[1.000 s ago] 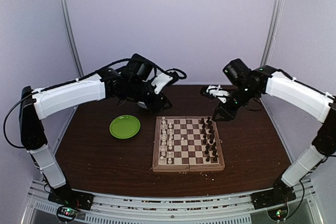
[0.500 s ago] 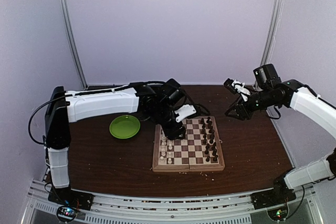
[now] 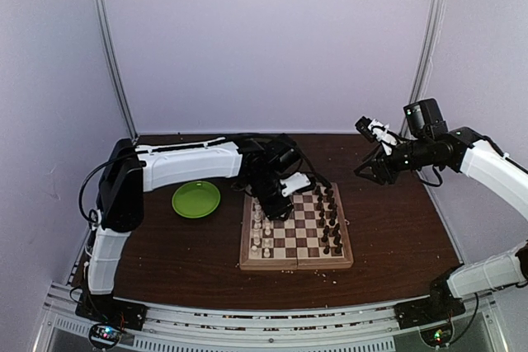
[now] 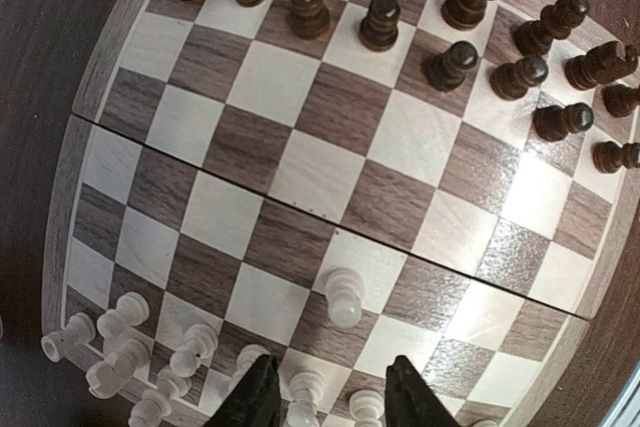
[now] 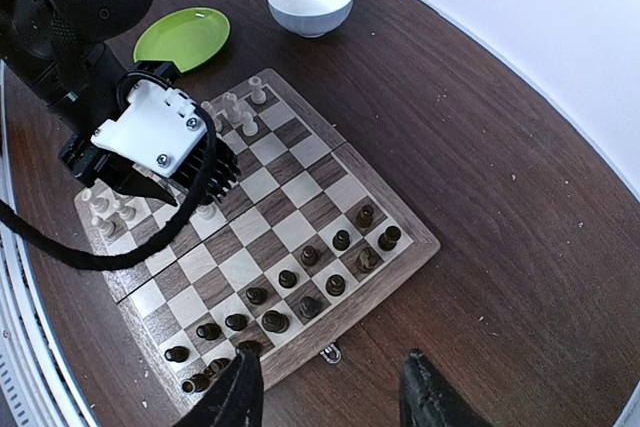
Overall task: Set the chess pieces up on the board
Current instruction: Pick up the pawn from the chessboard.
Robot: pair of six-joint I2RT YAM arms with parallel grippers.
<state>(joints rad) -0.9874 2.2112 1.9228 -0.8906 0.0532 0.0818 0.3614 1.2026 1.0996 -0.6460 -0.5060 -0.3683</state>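
My board [image 4: 300, 177] is smooth varnished wood, with glare on its squares at the right of the left wrist view. The dark chess pieces [image 4: 308, 9] look glossy, the cream chess pieces [image 4: 343, 297] duller. The table [image 5: 500, 167] is dark, matt wood grain. The green plate [image 5: 182, 37] and white bowl [image 5: 311, 25] shine smoothly. My left gripper [image 4: 330, 367] has matt black fingers [image 4: 258, 402].

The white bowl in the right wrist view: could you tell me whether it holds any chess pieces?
No, the white bowl shows only a bare, pale interior.
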